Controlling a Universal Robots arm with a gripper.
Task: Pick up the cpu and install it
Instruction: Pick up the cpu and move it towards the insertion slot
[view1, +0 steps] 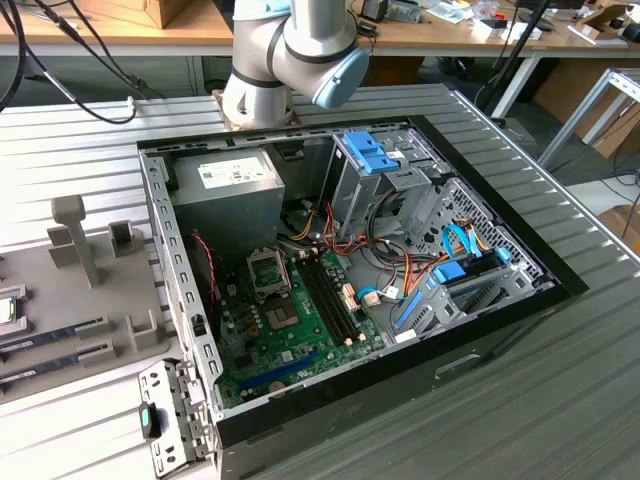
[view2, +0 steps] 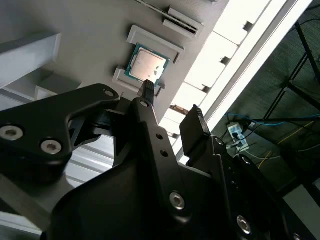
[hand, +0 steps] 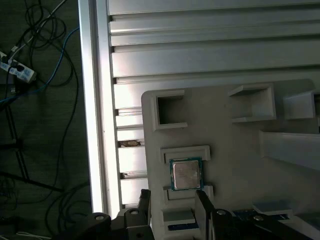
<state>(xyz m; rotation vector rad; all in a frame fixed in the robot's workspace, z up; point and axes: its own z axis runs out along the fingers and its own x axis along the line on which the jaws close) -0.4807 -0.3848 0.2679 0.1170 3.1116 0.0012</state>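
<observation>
Claw part open and empty, poised just short of cpu.
Chip flat, metal top up, in a framed recess of grey holder tray on ribbed metal table, as in the second wrist view; open computer case beside that tray in the exterior view.

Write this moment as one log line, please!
end effector: open, near cpu | cpu: in grey tray, not gripped

An open computer case lies on a slatted metal table; inside sit a grey power supply and a green motherboard; a grey parts tray rests beside it, on the exterior view's left.
</observation>
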